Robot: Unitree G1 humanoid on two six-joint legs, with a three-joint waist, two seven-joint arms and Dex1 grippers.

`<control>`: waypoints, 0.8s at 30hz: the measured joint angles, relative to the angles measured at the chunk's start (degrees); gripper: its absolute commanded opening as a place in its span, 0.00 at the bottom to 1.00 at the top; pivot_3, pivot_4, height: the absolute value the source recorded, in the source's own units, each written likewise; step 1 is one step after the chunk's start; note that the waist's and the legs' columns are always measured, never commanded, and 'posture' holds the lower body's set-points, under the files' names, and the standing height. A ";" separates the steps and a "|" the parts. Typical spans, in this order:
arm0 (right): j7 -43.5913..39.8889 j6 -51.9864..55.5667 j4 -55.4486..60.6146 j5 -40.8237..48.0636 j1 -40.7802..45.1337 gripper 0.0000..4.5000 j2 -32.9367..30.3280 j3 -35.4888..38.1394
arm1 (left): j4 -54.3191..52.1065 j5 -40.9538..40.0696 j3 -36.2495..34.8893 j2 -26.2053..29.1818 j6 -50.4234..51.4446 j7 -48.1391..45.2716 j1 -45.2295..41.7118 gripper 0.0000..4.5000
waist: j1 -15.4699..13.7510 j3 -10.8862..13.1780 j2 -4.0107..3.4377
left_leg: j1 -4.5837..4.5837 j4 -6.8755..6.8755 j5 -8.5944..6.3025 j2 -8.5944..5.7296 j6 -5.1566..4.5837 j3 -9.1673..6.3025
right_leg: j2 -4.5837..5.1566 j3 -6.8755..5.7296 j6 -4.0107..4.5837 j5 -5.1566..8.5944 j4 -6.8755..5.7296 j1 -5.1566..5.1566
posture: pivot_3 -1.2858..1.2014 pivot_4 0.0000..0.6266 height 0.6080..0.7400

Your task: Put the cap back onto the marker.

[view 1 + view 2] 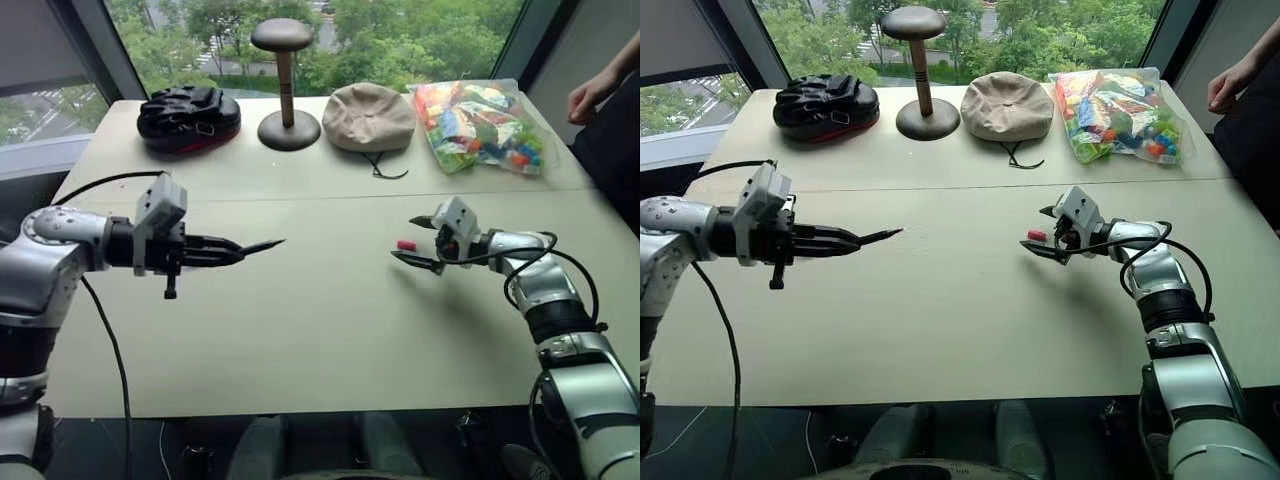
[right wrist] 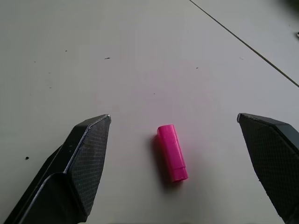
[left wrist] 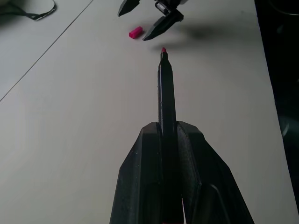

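The left hand (image 1: 215,250) is clamped shut on the marker (image 1: 258,245), held above the table (image 1: 320,330) with its tip aimed rightward. Across from it, the right hand (image 1: 415,242) has its fingers spread wide, low over the table, with the cap (image 2: 172,159) lying on the surface between them, untouched. Farther back sit a helmet (image 1: 188,118), hat stand (image 1: 286,85), beige hat (image 1: 370,117) and bag of toy pieces (image 1: 480,125).

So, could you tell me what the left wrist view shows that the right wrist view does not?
The left wrist view alone has the marker clamped in the shut left gripper, pink tip bare, and the hat's cord. The right wrist view alone has the open right gripper up close, fingers on either side of the cap. Both have the cap lying on the table.
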State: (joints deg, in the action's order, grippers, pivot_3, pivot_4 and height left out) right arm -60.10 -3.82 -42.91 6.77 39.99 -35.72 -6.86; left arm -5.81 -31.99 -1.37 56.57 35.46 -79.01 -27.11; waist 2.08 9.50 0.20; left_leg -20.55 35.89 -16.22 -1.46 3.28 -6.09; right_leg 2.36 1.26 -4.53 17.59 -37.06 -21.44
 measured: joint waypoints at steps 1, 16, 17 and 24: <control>-0.67 -0.87 -1.73 -0.52 0.52 1.00 0.26 -0.06 | -0.12 -0.01 0.22 0.61 0.50 -0.71 0.02 0.02 | 0.09 0.00 0.00 | 0.00 0.00 0.00 0.00 0.00 0.00 | 0.00 0.00 0.00 0.00 0.00 0.00 | 0.52 0.24 1.00; -3.71 -5.23 -11.59 -2.08 3.71 0.80 1.04 1.13 | -1.29 0.03 0.32 1.77 1.44 -0.66 2.73 0.00 | 0.37 0.01 -0.01 | 0.05 0.14 0.00 0.01 -0.01 0.01 | 0.01 0.02 0.00 0.00 -0.04 0.08 | 0.52 0.24 1.00; -4.03 -5.22 -11.77 -2.07 3.76 0.70 1.20 1.13 | -1.29 0.03 0.32 1.76 1.42 -0.46 2.73 0.00 | 0.40 0.01 -0.01 | 0.06 0.14 0.00 0.01 -0.01 0.01 | 0.01 0.02 -0.01 0.00 -0.05 0.08 | 0.52 0.24 1.00; -4.80 -6.09 -12.40 -2.64 3.95 0.01 2.11 1.11 | -1.28 -0.03 -0.11 1.46 1.38 1.41 2.73 0.00 | 0.42 0.01 -0.01 | 0.10 0.16 0.00 0.01 -0.01 0.01 | 0.00 0.03 -0.01 -0.01 -0.11 0.09 | 0.52 0.24 1.00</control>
State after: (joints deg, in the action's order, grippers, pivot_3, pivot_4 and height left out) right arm -64.91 -9.91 -55.30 4.12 43.94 -33.61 -5.74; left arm -7.10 -32.03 -1.48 58.03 36.84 -77.60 -24.38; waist 2.50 9.51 0.19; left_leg -20.45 36.05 -16.22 -1.45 3.27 -6.09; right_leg 2.36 1.29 -4.54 17.58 -37.17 -21.35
